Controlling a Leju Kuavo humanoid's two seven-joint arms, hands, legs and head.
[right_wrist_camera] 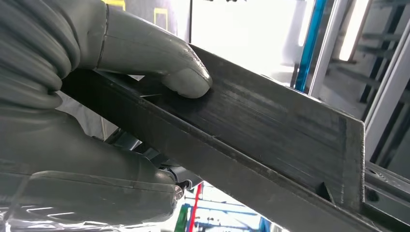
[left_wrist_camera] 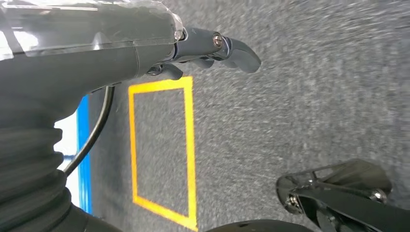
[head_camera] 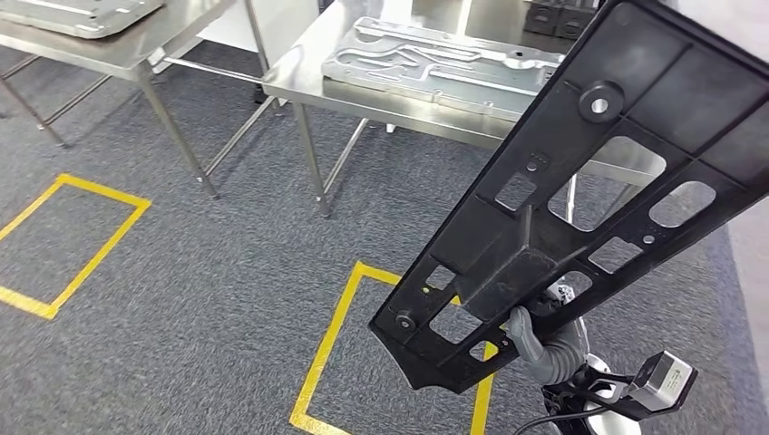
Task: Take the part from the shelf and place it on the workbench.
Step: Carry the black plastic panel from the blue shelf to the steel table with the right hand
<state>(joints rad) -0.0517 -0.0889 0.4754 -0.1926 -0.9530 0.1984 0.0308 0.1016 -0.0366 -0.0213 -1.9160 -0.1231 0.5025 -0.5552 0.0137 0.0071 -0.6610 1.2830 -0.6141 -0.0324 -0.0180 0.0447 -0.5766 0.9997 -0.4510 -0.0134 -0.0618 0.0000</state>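
Ahead of our right hand (head_camera: 530,331) stands a steel table (head_camera: 304,77), and on it lies a flat silver metal plate (head_camera: 435,63). A second steel table (head_camera: 109,50), farther off toward the left, bears another silver plate (head_camera: 73,14). Below the hand, grey carpet (head_camera: 209,290) carries yellow tape squares (head_camera: 331,335).

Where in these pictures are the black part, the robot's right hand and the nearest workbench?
black part (head_camera: 580,190), head view, on its flat ribbed face.
right hand (head_camera: 544,349), head view, on the grey fingers under the part's lower end.
workbench (head_camera: 313,77), head view, on the bare steel top near its front corner.
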